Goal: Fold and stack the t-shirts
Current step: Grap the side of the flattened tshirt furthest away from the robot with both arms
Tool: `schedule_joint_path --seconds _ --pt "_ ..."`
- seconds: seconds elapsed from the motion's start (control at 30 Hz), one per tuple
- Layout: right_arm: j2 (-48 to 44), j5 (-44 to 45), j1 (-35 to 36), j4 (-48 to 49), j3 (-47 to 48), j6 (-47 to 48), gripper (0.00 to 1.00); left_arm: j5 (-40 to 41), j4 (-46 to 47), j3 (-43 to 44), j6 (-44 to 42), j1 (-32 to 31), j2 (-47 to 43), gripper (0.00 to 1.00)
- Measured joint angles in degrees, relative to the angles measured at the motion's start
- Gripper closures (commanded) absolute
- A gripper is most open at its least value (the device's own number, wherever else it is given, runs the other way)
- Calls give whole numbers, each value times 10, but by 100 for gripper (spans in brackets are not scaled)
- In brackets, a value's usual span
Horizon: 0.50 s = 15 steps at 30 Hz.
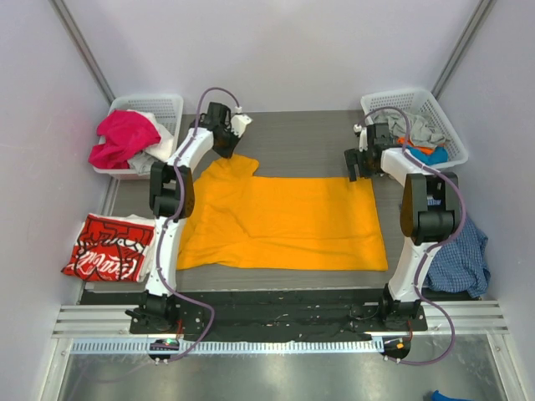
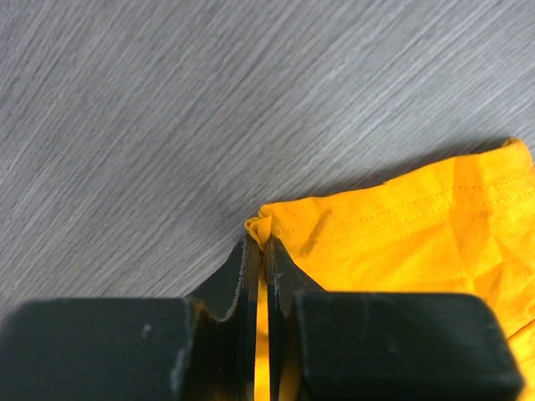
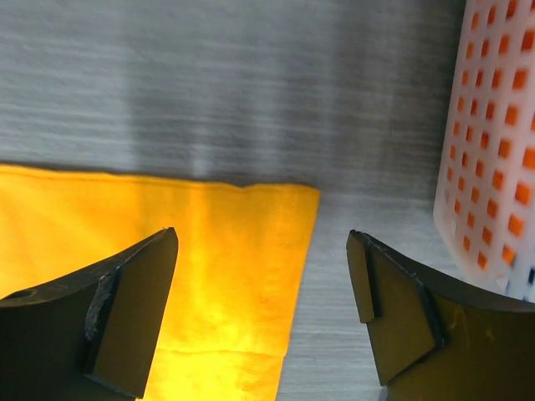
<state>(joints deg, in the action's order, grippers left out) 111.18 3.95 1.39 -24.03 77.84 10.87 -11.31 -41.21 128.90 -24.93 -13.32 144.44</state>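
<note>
Grey table [image 1: 318, 138], white basket [image 3: 489, 100] near orange t-shirt [image 1: 284, 221]

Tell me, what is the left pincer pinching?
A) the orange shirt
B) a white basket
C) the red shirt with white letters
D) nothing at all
A: the left wrist view shows the left pincer shut on a bunched-up edge of the orange shirt, with a strip of orange cloth squeezed inside it.
</note>
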Motion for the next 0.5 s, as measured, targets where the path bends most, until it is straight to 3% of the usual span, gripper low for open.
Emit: schedule_joint_path --seconds 0.2,0.5 --pt "26 -36 -6 -17 50 -16 15 9 7 -34 -14 -9 -20 100" --pt "42 -47 -9 -23 51 -4 17 18 7 -64 -30 -19 -39 100"
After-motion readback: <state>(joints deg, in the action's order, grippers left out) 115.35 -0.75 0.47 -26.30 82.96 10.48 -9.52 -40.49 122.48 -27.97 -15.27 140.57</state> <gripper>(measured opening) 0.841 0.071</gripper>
